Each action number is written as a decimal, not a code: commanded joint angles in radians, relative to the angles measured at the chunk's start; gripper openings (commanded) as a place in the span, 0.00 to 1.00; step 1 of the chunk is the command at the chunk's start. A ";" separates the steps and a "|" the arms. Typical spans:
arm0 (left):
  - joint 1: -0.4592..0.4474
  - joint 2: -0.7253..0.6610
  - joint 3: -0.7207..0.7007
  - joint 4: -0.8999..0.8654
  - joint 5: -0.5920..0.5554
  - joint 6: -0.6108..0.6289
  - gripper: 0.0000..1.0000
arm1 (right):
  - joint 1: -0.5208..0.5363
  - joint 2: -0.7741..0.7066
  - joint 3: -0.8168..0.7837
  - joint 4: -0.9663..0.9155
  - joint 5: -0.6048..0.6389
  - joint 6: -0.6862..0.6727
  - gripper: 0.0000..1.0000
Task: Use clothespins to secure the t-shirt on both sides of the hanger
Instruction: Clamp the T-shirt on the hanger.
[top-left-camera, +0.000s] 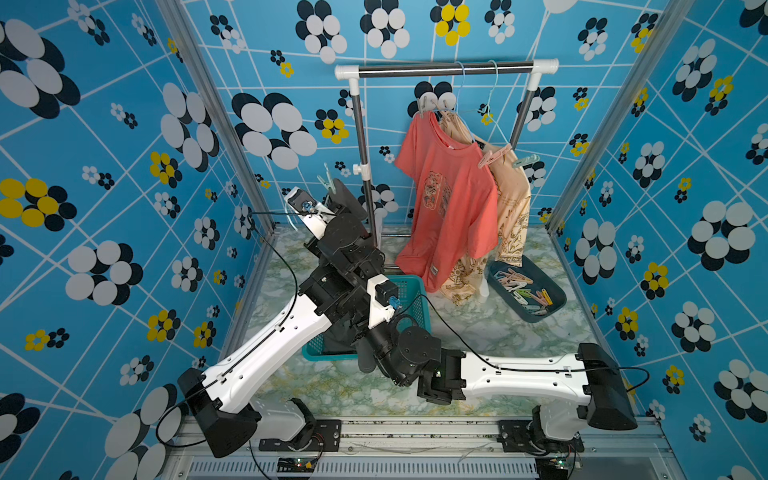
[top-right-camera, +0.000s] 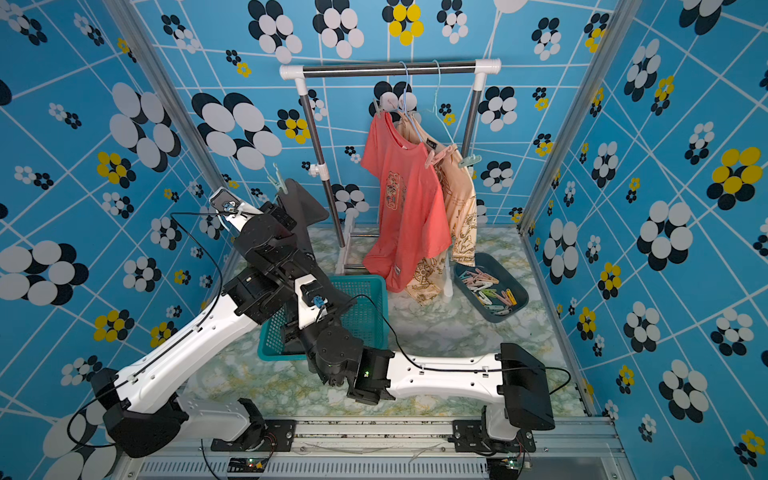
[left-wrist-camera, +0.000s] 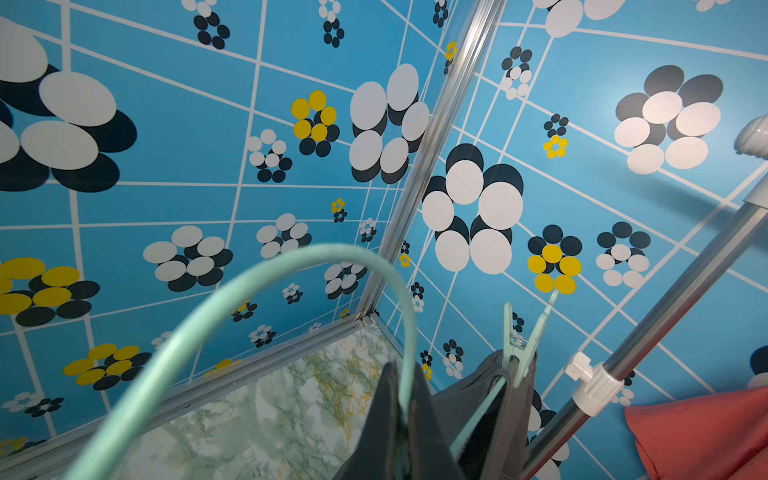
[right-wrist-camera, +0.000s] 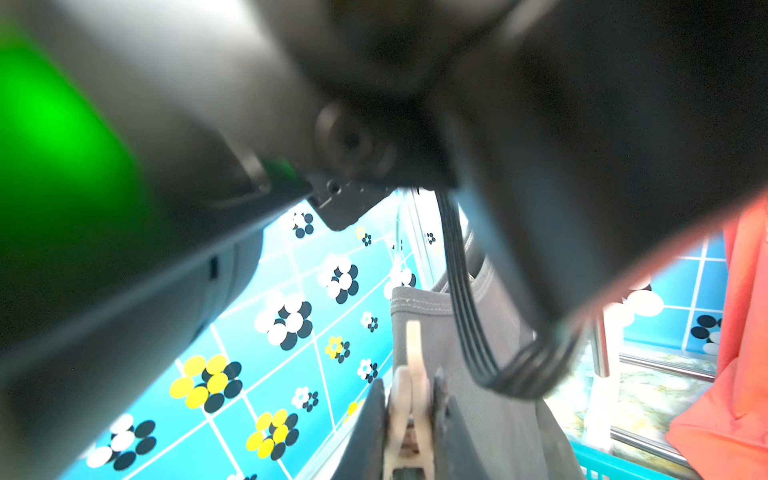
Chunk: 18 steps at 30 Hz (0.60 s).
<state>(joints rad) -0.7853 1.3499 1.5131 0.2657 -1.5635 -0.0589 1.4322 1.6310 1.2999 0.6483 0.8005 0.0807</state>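
Observation:
My left gripper (left-wrist-camera: 404, 395) is shut on the neck of a mint-green hanger (left-wrist-camera: 291, 266), raised at the back left beside the rack post. A dark grey t-shirt (left-wrist-camera: 478, 399) hangs on that hanger and shows in both top views (top-left-camera: 347, 199) (top-right-camera: 303, 203). One mint clothespin (left-wrist-camera: 519, 349) (top-left-camera: 326, 179) is clipped on one of its shoulders. My right gripper (right-wrist-camera: 409, 384) is shut on a beige clothespin (right-wrist-camera: 409, 407), whose tip points at the grey t-shirt's stitched edge (right-wrist-camera: 419, 307). In the top views the left arm hides the right gripper's fingers.
A metal rack (top-left-camera: 444, 70) at the back carries a coral t-shirt (top-left-camera: 449, 199) and a beige t-shirt (top-left-camera: 513, 208), both pinned on hangers. A teal basket (top-left-camera: 409, 291) sits under my arms. A dark tray (top-left-camera: 552, 286) of loose clothespins (top-left-camera: 528, 291) lies on the right.

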 joint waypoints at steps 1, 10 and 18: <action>-0.028 0.024 0.016 0.044 -0.082 0.026 0.00 | 0.057 0.077 -0.047 -0.274 -0.176 -0.189 0.00; -0.026 0.027 0.018 0.053 -0.083 0.042 0.00 | 0.090 0.094 -0.045 -0.294 -0.169 -0.293 0.00; -0.031 0.035 0.015 0.089 -0.087 0.071 0.00 | 0.108 0.147 -0.002 -0.287 -0.155 -0.421 0.00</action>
<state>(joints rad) -0.7883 1.3193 1.5131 0.2821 -1.5635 -0.0277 1.4509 1.6478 1.3231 0.6537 0.8417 -0.0784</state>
